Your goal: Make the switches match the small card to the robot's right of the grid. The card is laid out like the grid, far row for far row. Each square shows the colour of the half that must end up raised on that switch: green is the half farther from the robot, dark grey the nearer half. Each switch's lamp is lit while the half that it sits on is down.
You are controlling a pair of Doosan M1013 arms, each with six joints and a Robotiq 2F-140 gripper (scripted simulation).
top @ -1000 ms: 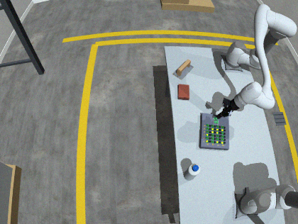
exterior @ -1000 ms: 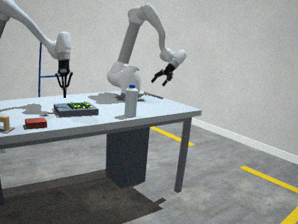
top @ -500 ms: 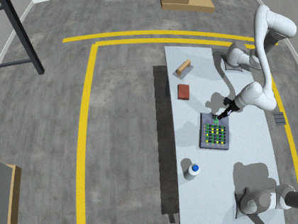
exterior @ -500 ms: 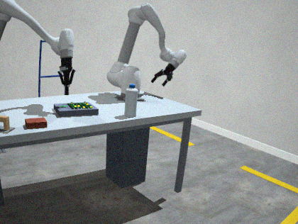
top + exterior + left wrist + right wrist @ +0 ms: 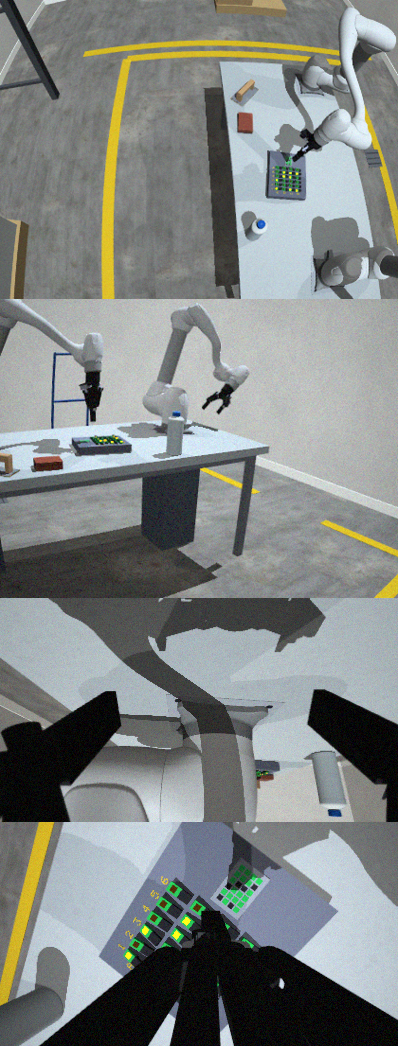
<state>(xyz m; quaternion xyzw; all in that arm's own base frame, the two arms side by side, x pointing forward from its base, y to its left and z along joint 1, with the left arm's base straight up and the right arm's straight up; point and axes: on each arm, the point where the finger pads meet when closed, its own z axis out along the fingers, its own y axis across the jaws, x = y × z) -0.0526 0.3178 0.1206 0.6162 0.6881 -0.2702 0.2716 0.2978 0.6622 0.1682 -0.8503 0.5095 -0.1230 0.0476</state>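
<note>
Switches (image 5: 289,180) (image 5: 108,440) (image 5: 260,774) (image 5: 154,918); probably light, springy rockers; push raised near or far half, don't pinch; right gripper (image 5: 296,159) (image 5: 93,418) (image 5: 210,917) closed, empty; left gripper (image 5: 212,410) (image 5: 216,708) wide open

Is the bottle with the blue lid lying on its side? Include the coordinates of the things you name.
No, the bottle (image 5: 256,231) (image 5: 174,436) (image 5: 329,779) stands upright on the table (image 5: 265,265) (image 5: 227,446), its blue lid on top.

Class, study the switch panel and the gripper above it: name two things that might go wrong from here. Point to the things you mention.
The shut right gripper (image 5: 295,159) (image 5: 93,418) (image 5: 210,925) hangs close over the switch panel (image 5: 272,188) (image 5: 105,449) (image 5: 172,832); coming down slightly off, it might press a neighbouring switch, since they sit tightly packed.

Shadow darkens part of the small card (image 5: 216,899), so its green and dark grey squares could be misread and a wrong half pressed.
</note>
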